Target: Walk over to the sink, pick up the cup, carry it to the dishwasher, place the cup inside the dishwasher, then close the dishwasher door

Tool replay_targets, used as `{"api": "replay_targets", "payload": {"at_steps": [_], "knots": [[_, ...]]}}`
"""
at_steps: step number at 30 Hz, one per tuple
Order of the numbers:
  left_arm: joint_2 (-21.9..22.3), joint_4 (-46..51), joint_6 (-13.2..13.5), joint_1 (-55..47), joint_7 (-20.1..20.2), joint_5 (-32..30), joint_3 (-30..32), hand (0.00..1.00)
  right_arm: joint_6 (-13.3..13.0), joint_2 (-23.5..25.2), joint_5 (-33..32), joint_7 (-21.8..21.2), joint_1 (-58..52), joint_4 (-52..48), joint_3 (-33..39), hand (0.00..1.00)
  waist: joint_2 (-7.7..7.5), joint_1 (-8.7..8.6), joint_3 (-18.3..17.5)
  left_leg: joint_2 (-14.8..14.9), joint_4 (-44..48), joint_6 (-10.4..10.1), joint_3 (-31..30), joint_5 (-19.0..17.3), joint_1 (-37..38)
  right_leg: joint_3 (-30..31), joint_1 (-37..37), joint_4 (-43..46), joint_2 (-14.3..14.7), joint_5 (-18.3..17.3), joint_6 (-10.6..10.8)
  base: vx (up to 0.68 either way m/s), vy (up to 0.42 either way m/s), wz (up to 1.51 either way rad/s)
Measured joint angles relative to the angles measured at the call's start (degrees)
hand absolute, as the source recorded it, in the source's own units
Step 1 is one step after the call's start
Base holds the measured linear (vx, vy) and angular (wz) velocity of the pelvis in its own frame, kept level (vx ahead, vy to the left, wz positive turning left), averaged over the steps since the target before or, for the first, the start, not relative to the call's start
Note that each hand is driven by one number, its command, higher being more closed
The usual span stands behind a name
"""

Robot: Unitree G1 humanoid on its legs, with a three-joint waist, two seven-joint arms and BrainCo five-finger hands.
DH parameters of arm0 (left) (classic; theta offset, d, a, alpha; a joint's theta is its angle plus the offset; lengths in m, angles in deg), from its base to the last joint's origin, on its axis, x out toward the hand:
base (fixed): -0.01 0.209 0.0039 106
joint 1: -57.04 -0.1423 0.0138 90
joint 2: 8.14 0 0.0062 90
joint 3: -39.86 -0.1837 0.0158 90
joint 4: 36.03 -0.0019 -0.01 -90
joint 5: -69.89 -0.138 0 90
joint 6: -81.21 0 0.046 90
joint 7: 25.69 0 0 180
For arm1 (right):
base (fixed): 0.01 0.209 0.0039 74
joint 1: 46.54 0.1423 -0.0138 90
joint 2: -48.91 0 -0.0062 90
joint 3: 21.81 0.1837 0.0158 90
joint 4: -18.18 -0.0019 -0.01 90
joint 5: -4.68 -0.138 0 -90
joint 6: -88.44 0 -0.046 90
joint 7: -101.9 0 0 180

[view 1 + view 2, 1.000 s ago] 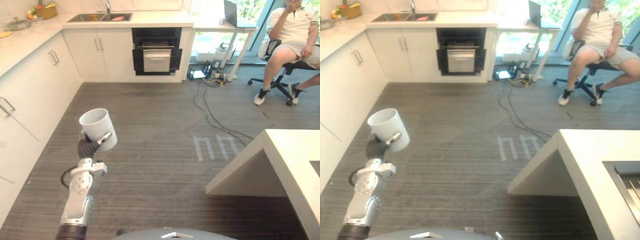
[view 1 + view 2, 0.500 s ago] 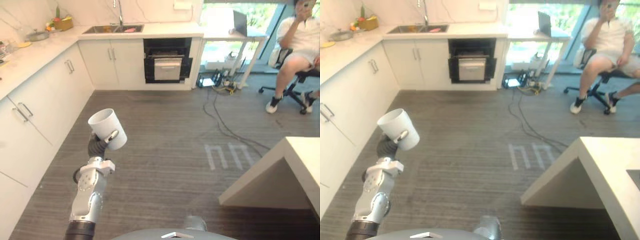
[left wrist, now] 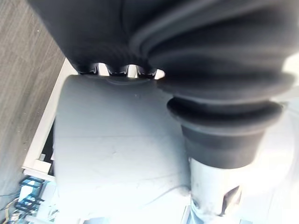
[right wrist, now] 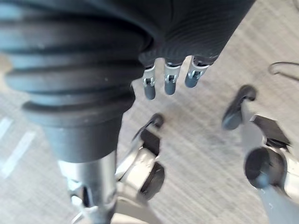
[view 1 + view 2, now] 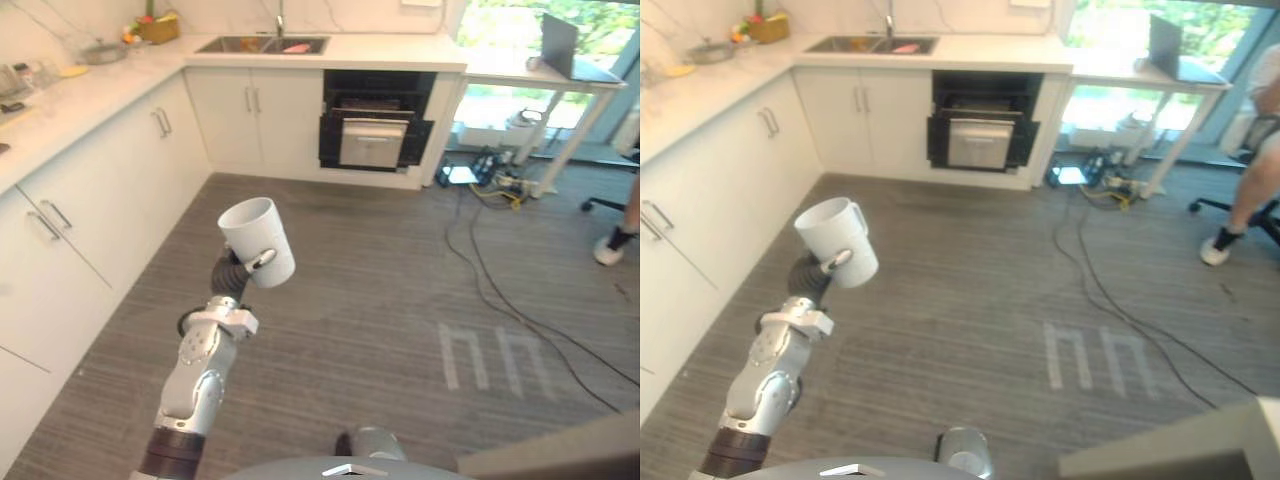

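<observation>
Fingers of the left hand are clamped round the cup, held mouth-up with a slight tilt. Lots of floor is left to be crossed: the dishwasher is seen well ahead and off to the cup's right, door hanging open, below and right of the sink. The right hand is seen dangling, fingers loose, nothing held.

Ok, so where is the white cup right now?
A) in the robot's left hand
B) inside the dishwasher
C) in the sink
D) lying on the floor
A: the left hand is curled round the cup and holds it up in the air.
</observation>
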Motion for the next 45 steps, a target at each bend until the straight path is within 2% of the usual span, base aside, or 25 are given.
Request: {"api": "replay_targets", "payload": {"at_steps": [1,2,4,6,8,10,11,13,16,19,20,21,22,25,27,29,31,32,33,36,38,39,41,43,45], "knots": [[1.18,0.43,0.42,-0.67,-0.01,0.01,0.24,1.00,-0.15,-0.73,0.00,-0.01,-0.40,-0.84,-0.84,0.00,0.89,0.42,0.01,3.00,9.36,1.66,1.16,10.05,-3.67,0.22,3.37,-0.89,1.53,-1.75,-0.35,0.45,-0.112,0.01],[1.42,0.70,0.97,-0.87,0.01,0.02,0.30,1.00,-0.57,-1.18,-0.14,0.03,-0.24,-1.72,-2.52,0.00,1.27,1.44,0.08,5.91,17.74,3.77,2.73,12.58,-7.72,0.53,6.32,-1.85,2.48,-3.21,-0.85,0.54,-0.094,-0.10],[1.39,0.93,0.98,-1.19,0.01,0.02,0.85,1.00,-1.10,-3.38,-2.63,0.15,0.44,-1.74,-4.61,0.00,1.19,1.80,0.18,7.44,22.84,6.47,4.39,7.24,-14.79,1.25,9.73,-3.29,2.88,-4.88,-1.55,0.58,-0.044,-0.19],[1.00,0.97,1.14,-2.00,0.06,0.05,1.51,1.00,-1.39,-5.06,-4.68,0.19,1.26,-2.83,-6.07,0.00,0.58,3.56,0.40,6.36,15.67,6.60,7.21,1.93,-18.67,2.96,13.65,-6.54,2.08,-5.41,-1.03,0.50,0.039,-0.58],[-0.03,1.04,2.07,-3.45,0.47,0.02,1.94,1.00,-2.17,-4.60,-4.65,-0.18,4.21,-4.12,-7.62,0.00,-1.35,4.77,0.42,2.44,-2.70,6.17,9.91,0.03,-18.99,5.31,17.37,-10.10,0.25,-4.92,0.70,0.49,0.106,-0.71],[0.39,2.68,3.14,-5.77,1.84,-0.15,2.72,1.00,-3.82,-4.61,-3.79,0.26,8.23,-3.95,-10.49,0.00,-1.69,5.51,0.29,-1.79,-29.99,5.33,8.33,9.19,-19.09,8.73,20.93,-13.48,-1.01,-5.85,2.79,0.57,0.199,-0.68],[0.38,2.69,3.49,-6.28,2.07,-0.47,2.89,1.00,-3.97,-4.74,-3.75,0.23,8.51,-3.48,-10.32,0.00,-1.67,6.39,0.21,-2.23,-31.22,4.35,7.69,13.58,-18.90,10.34,21.50,-14.16,-0.98,-6.02,3.11,0.74,0.317,-0.73],[-1.14,0.90,4.44,-6.42,1.70,-1.08,5.29,1.00,-4.03,-3.87,-3.35,0.04,9.63,-2.38,-9.26,0.00,-3.28,5.91,-0.58,-3.40,-26.61,7.17,8.30,13.81,-19.26,15.73,22.65,-14.68,-2.12,-3.68,3.29,0.69,0.295,-0.28],[-3.37,-2.32,4.44,-5.00,1.54,-0.52,8.60,1.00,-2.71,-3.33,-3.80,1.53,10.48,1.44,-8.04,0.00,-4.59,5.37,-1.36,-2.92,-18.55,7.49,8.80,5.76,-18.30,18.85,22.10,-7.10,-2.35,3.03,3.85,0.51,0.248,-0.08],[-6.13,-6.21,4.40,-2.01,2.44,-1.00,9.31,1.00,-2.11,-2.56,-3.61,2.13,9.95,3.89,-2.20,0.00,-7.57,4.88,-1.28,-8.40,-22.56,10.09,11.06,0.05,-7.77,17.69,11.83,24.39,-8.60,13.82,12.30,0.52,0.193,0.00],[-6.19,-6.43,4.22,-1.85,2.66,-1.11,9.54,1.00,-2.12,-2.51,-3.29,1.91,9.69,4.02,-1.02,0.00,-7.69,4.32,-1.09,-9.34,-22.68,10.35,10.83,-0.88,-5.99,15.80,9.44,30.59,-10.32,14.13,11.07,0.38,0.110,0.02],[-6.01,-6.46,3.54,-1.92,2.84,-1.27,9.70,1.00,-2.24,-2.50,-2.87,1.24,8.50,5.10,0.89,0.00,-7.29,3.62,-0.75,-10.65,-24.91,11.04,10.35,-2.27,-1.53,11.75,5.99,39.06,-12.65,11.87,5.10,0.35,0.080,-0.02],[-5.47,-6.46,3.26,-2.25,2.65,-1.67,9.64,1.00,-2.36,-2.41,-1.26,0.82,6.47,5.39,1.21,0.00,-6.21,3.45,-0.23,-10.62,-28.74,11.07,10.00,-2.40,3.23,9.53,3.14,41.58,-11.59,9.08,1.34,0.34,0.063,-0.03],[-5.68,-6.13,3.26,-1.51,1.90,-2.09,9.21,1.00,-2.88,-0.63,-1.17,-0.02,3.01,5.25,0.89,0.00,-3.86,0.88,-0.26,-10.24,-35.23,11.14,7.62,-2.34,8.59,7.47,-6.42,33.14,-5.80,4.48,1.83,0.28,-0.043,0.26],[-5.38,-5.90,2.90,-0.51,1.11,-2.14,8.45,1.00,-3.44,0.79,-1.22,0.00,2.09,5.25,0.80,0.00,-3.45,-0.99,-0.06,-9.63,-37.51,11.04,6.47,-2.33,9.64,5.94,-10.40,16.01,-4.39,4.48,2.56,0.40,-0.182,0.70],[-4.81,-1.73,2.32,-0.34,-0.43,-2.16,6.09,1.00,-5.81,2.65,-1.17,0.09,1.93,3.57,-0.90,0.00,-3.46,-0.62,0.38,-8.45,-39.33,6.56,5.53,-3.93,13.10,4.97,-8.14,-13.97,-3.18,11.01,2.68,0.47,-0.243,0.57],[-2.29,1.03,2.34,-0.80,-2.28,-2.05,5.68,1.00,-10.21,1.42,-0.81,0.61,1.59,2.27,-4.35,0.00,-2.91,0.18,0.29,-6.01,-39.54,4.82,5.18,-7.13,16.78,4.26,-6.56,-14.10,-0.83,18.80,1.71,0.53,-0.216,0.18],[-1.56,1.65,2.33,-0.80,-2.69,-2.04,5.52,1.00,-11.49,0.51,0.05,0.78,1.52,1.77,-6.04,0.00,-1.85,0.43,0.13,-4.74,-39.50,4.76,5.14,-7.88,17.69,3.93,-6.66,-12.12,0.06,18.93,1.26,0.61,-0.203,0.06],[-0.71,3.09,2.39,-0.89,-3.37,-2.06,5.60,1.00,-13.18,-1.16,0.59,2.27,1.94,-0.02,-7.88,0.00,-0.27,0.76,-0.14,-3.22,-38.93,4.66,5.19,-7.67,19.00,3.51,-7.64,-7.56,1.35,15.23,-1.15,0.56,-0.199,-0.05],[-0.40,5.16,2.37,-1.10,-3.42,-2.27,4.57,1.00,-15.26,-3.07,0.77,6.26,4.93,-6.30,-10.38,0.00,-0.57,0.29,-0.19,-1.86,-28.18,5.51,4.39,-3.79,16.56,2.57,-5.76,-2.95,1.42,7.99,-1.66,0.49,-0.227,0.05],[-0.24,5.38,2.39,-1.30,-2.83,-2.28,3.10,1.00,-15.55,-2.87,-0.06,9.01,5.52,-11.08,-11.56,0.00,-0.50,0.55,-0.06,1.40,-9.67,0.98,3.19,1.45,9.37,1.01,-1.93,-2.94,2.02,4.64,-1.73,0.52,-0.191,0.34],[0.32,5.37,2.82,-2.12,-2.33,-2.27,2.99,1.00,-15.59,-3.45,0.10,10.59,5.67,-16.20,-12.86,0.00,-0.60,0.85,0.29,4.65,3.41,-2.68,2.96,9.39,3.08,0.55,0.80,-3.26,2.62,2.70,-1.98,0.43,-0.104,0.31],[0.53,4.26,3.71,-3.89,-2.34,-2.28,3.28,1.00,-15.99,-4.49,1.18,13.15,6.48,-22.37,-13.87,0.00,0.91,1.11,0.93,10.39,18.77,2.63,6.75,8.43,-4.29,-0.50,6.60,-5.10,3.59,0.62,-2.30,0.35,-0.045,0.20],[0.39,3.24,5.96,-6.42,-2.38,-3.12,5.36,1.00,-16.64,-5.84,1.31,15.97,9.47,-26.96,-13.67,0.00,1.13,2.21,0.87,10.44,18.64,7.66,10.88,2.87,-11.07,0.18,13.06,-9.53,3.24,-0.38,-2.21,0.52,-0.021,-0.04],[0.36,3.23,7.11,-6.64,-2.43,-3.39,7.79,1.00,-17.76,-7.05,2.33,16.80,12.63,-29.13,-12.97,0.00,1.08,4.13,0.76,6.57,9.27,6.57,10.91,-0.39,-14.93,2.65,13.68,-11.26,2.52,-0.62,-1.79,0.42,0.069,-0.59]]}}
